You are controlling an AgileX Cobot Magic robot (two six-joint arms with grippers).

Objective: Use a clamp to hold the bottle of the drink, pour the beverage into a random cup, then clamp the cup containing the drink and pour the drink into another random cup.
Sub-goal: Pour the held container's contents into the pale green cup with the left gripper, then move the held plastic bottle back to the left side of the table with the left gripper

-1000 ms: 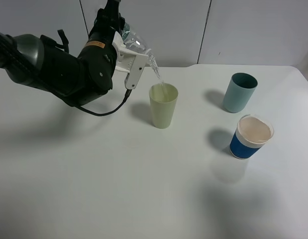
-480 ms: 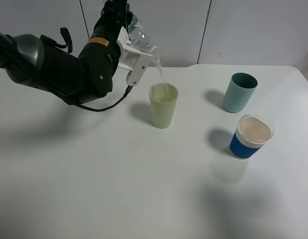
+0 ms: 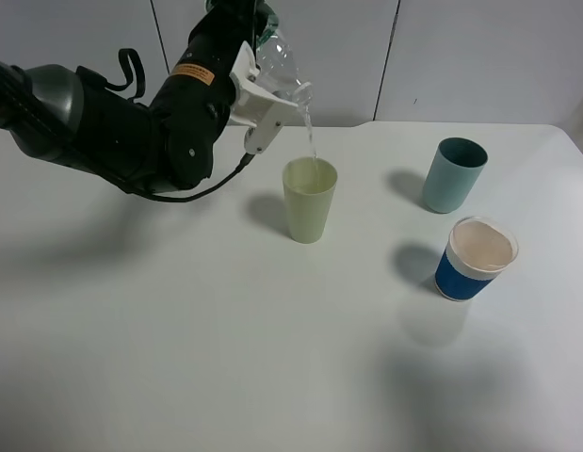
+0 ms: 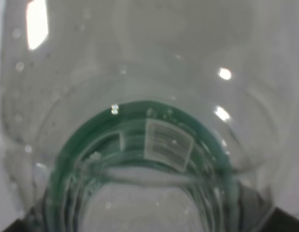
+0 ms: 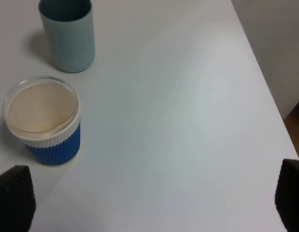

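Note:
My left clamp (image 3: 265, 94), with white jaw parts on a bulky black arm, is shut on the clear bottle (image 3: 280, 58) and holds it steeply tipped high at the back left. A thin stream of beverage (image 3: 311, 138) falls from the bottle's mouth into the pale yellow-green cup (image 3: 310, 201) standing just below. In the left wrist view the bottle (image 4: 149, 96) fills the frame, and its green label (image 4: 139, 145) shows through the clear plastic. My right gripper (image 5: 151, 195) is open above the table's right side, with only its dark fingertips (image 5: 14, 198) showing at the frame's corners and nothing between them.
A teal tumbler (image 3: 453, 174) (image 5: 67, 34) stands at the back right. A blue-banded white cup (image 3: 477, 257) (image 5: 43, 121) stands in front of it. The white table's right edge (image 5: 265, 96) runs well away from both cups.
The left arm has lifted and tipped the bottle more steeply, and its mouth has moved a little to the right. The stream keeps falling into the yellow-green cup.

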